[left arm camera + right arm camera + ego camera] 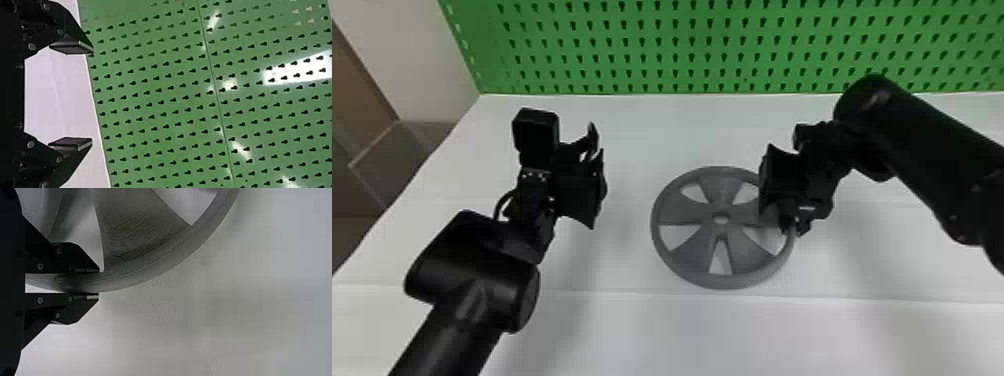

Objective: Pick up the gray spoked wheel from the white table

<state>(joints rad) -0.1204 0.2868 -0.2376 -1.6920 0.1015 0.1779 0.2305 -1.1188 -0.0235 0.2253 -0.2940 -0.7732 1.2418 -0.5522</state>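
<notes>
Wheel (pixel 719 257): gray, spoked, w/ round hub hole + openings btwn broad spokes; over table, body spreads from R claw toward L claw. Can't tell if it touches the tabletop.
R claw (pixel 774 212): at wheel's edge on robot's R side; fingers nearly together, one each side of rim, gripping it. Hub sits off to claw's L. R wrist view has rim btwn fingertips, thin gap farther back btwn rim + claw body.
L claw (pixel 594 170): opp. R claw, past wheel's L edge, apart from wheel. Fingers wide open, nothing btwn them; L wrist view has them pointed at pegboard.
Table (pixel 632 330): white, below both claws, extends past them on both sides; panel seams run across it.
Pegboard (pixel 682 45): green, upright, rows of dark keyhole slots; beyond both claws, along table's far edge.
Arms: both black; L comes in at bottom, R from R side.
</notes>
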